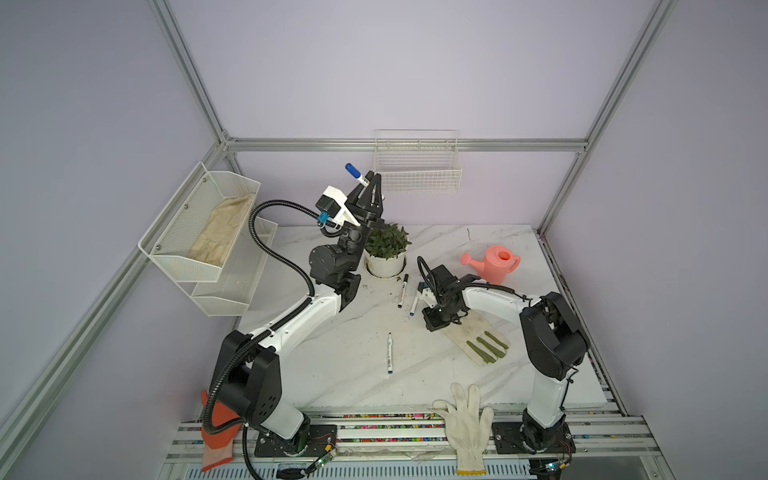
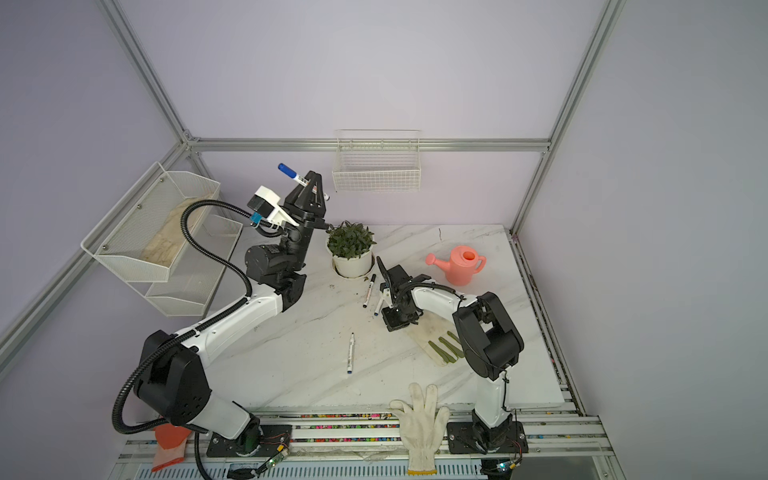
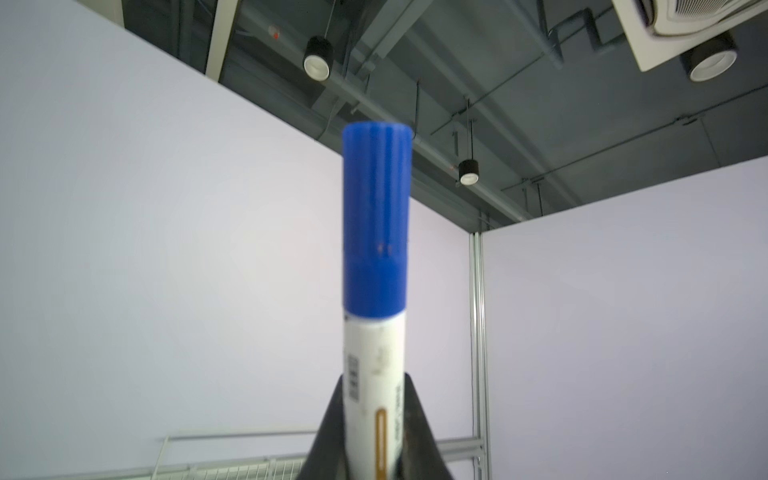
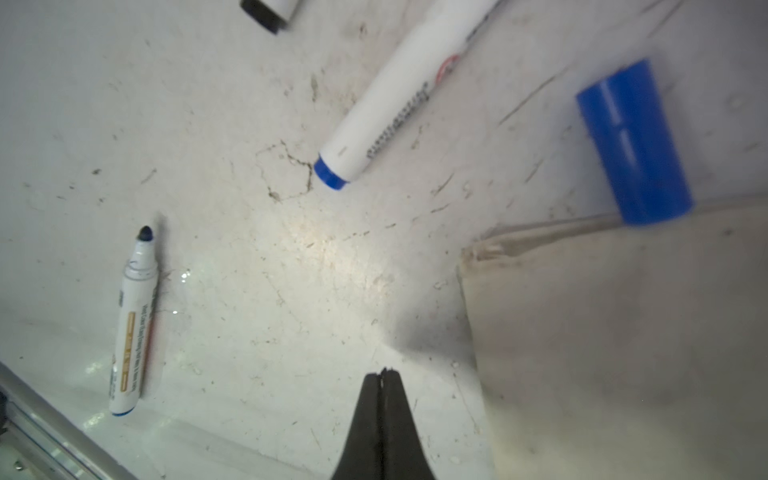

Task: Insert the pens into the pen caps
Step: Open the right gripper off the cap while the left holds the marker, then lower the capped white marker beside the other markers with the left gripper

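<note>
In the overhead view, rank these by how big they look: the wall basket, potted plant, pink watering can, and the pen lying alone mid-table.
In a top view:
1. wall basket
2. watering can and potted plant, too alike to rank
3. pen, smallest by far

so the right tool (image 4: 383, 373) has its two black tips pressed together with nothing between them, over a scuffed white marbled surface (image 4: 270, 270). there's an uncapped pen (image 4: 133, 324) lying flat with its dark nib showing, a second pen (image 4: 386, 104) with a blue end well apart from it, and just the black end of a third pen (image 4: 266, 14) cut off by the frame edge. a loose blue cap (image 4: 633, 141) lies on its side, one end right at the edge of some beige fabric (image 4: 602, 332)
</note>
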Controlling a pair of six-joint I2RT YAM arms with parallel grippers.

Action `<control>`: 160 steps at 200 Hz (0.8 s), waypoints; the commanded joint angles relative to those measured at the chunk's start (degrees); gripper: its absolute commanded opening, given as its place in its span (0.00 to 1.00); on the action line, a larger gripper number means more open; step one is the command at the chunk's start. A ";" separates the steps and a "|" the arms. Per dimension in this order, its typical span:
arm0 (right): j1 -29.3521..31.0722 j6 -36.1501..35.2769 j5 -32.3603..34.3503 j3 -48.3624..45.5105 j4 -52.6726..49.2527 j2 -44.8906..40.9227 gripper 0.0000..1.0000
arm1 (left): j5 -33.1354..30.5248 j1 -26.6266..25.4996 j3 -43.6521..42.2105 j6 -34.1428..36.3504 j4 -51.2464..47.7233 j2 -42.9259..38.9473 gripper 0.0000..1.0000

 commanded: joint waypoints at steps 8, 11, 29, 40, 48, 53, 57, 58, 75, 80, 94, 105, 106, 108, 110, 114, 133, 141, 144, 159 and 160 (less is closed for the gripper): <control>-1.00 1.79 -3.94 0.90 4.49 -4.40 0.00 | -4.81 -2.76 -8.84 1.06 -4.58 -1.20 0.00; -1.06 1.91 -4.04 0.72 5.22 -4.97 0.00 | -5.23 -3.06 -9.68 1.10 -5.14 -1.39 0.00; -1.32 2.90 -3.51 0.60 9.63 -8.28 0.00 | -7.80 -5.72 -15.58 1.30 -9.10 -2.66 0.00; -1.76 3.65 -2.61 0.57 12.05 -9.84 0.00 | -9.44 -7.11 -18.83 1.25 -10.74 -3.38 0.00; -2.30 4.14 -2.12 0.36 13.69 -10.84 0.00 | -11.51 -8.43 -21.20 1.26 -11.68 -3.81 0.00; -2.79 4.78 -1.49 0.27 14.80 -11.44 0.00 | -12.95 -9.07 -22.41 0.92 -12.59 -4.05 0.00; -3.23 5.25 -1.11 0.17 15.68 -11.93 0.00 | -13.94 -9.56 -23.25 0.49 -13.33 -4.17 0.00; -3.39 5.40 -1.03 0.07 15.87 -12.03 0.00 | -14.21 -9.65 -23.40 0.33 -13.55 -4.23 0.00; -5.96 7.54 -0.46 -1.07 19.56 -14.13 0.00 | -15.75 -10.96 -26.54 -0.74 -16.21 -4.16 0.00; -6.64 8.10 -0.14 -1.48 20.84 -14.84 0.00 | -15.93 -11.29 -27.00 -0.79 -17.12 -4.05 0.00; -7.87 9.29 2.06 -2.48 23.60 -16.39 0.00 | -16.75 -12.07 -28.14 -0.29 -19.02 -3.38 0.00; -8.45 9.71 4.45 -2.34 24.18 -16.92 0.00 | -17.46 -12.53 -28.55 -0.63 -20.30 -2.38 0.00; -8.46 9.74 4.69 -2.37 24.21 -16.94 0.00 | -17.47 -12.54 -28.56 -0.67 -20.37 -2.24 0.00; -8.56 9.86 5.23 -2.37 24.34 -17.04 0.00 | -17.43 -12.68 -28.69 -0.69 -20.49 -2.02 0.00; -8.56 9.96 5.70 -2.43 24.50 -17.22 0.00 | -17.36 -12.85 -28.77 -0.61 -20.52 -1.74 0.00; -8.68 10.16 6.51 -2.56 24.91 -17.38 0.00 | -17.27 -13.10 -28.87 -0.55 -20.79 -1.33 0.00; -9.50 11.43 10.51 -3.35 26.71 -18.69 0.00 | -17.69 -14.57 -28.84 -0.43 -22.43 0.66 0.00; -10.01 12.02 11.52 -3.63 27.41 -19.29 0.00 | -17.57 -15.19 -28.83 -0.44 -22.88 1.55 0.00; -10.26 12.23 11.80 -3.84 27.69 -19.51 0.00 | -17.82 -15.44 -28.76 -0.48 -23.14 1.88 0.00; -11.47 12.48 12.22 -4.59 28.72 -20.28 0.00 | -18.82 -16.36 -28.51 -0.76 -23.78 3.52 0.00; -11.51 12.48 12.27 -4.63 28.76 -20.25 0.00 | -18.94 -16.39 -28.49 -0.82 -23.83 3.62 0.00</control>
